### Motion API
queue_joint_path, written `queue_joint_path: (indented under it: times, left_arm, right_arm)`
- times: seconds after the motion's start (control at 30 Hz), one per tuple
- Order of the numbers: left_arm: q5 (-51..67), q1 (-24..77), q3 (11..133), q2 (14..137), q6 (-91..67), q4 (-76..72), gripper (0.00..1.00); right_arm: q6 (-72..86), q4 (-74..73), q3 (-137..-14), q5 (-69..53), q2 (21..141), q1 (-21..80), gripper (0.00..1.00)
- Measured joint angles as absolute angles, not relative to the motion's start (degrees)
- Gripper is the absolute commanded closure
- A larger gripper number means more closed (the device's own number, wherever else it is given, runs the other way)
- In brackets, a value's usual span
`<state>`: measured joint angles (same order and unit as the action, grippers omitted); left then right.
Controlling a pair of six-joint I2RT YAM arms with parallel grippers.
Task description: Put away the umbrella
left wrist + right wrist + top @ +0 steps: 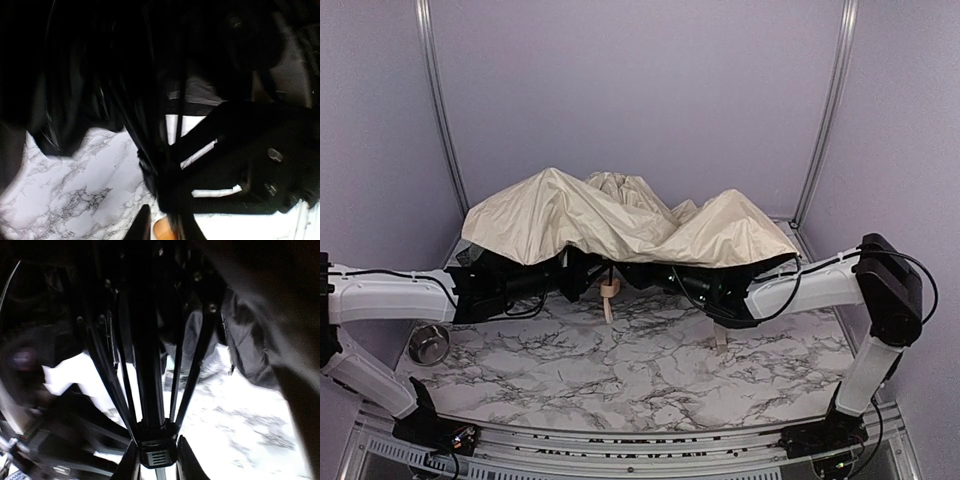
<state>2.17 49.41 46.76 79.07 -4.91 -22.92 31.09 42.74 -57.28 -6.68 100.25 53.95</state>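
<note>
While the umbrella (620,220) is sagging half-open over the middle of the surface's (650,380) far edge, the right gripper (157,462) is clamping its runner (156,447), with the shaft (147,365) running upright across its fingers. The left gripper (582,278) is sitting just beside the handle (610,290); its grip: cannot tell.

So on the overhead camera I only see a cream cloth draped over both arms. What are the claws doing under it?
Observer: That cloth is the umbrella. The right wrist camera shows the right gripper clamped on a black collar around the shaft.
Operator: What does the left wrist camera show?
Observer: Mostly the canopy's black underside. Any grip there is too dark to tell.
Operator: Is the frame folded yet?
Observer: No, in the right wrist view the ribs fan out above the collar.
</note>
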Motion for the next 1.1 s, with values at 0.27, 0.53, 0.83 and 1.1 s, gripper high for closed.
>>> queue_joint_path:
  times: [0.27,0.53,0.83,1.1]
  left_arm:
    - [4.45,53.95,46.74,80.42,0.8,-21.54,0.57]
    - [10.11,55.2,43.18,75.11,3.01,-18.5,0.53]
    - [10.15,55.2,42.54,68.49,2.59,-17.98,0.41]
    - [-0.23,51.24,42.46,61.82,-2.7,-18.04,0.34]
  right_arm:
    - [31.2,38.61,-55.11,-6.81,97.82,46.87,1.0]
    - [25.1,32.1,-54.22,-4.58,84.79,37.34,1.0]
    - [5.54,7.79,-59.77,1.32,75.42,30.35,1.0]
    - [-14.17,-13.37,-70.35,-0.91,73.28,30.33,1.0]
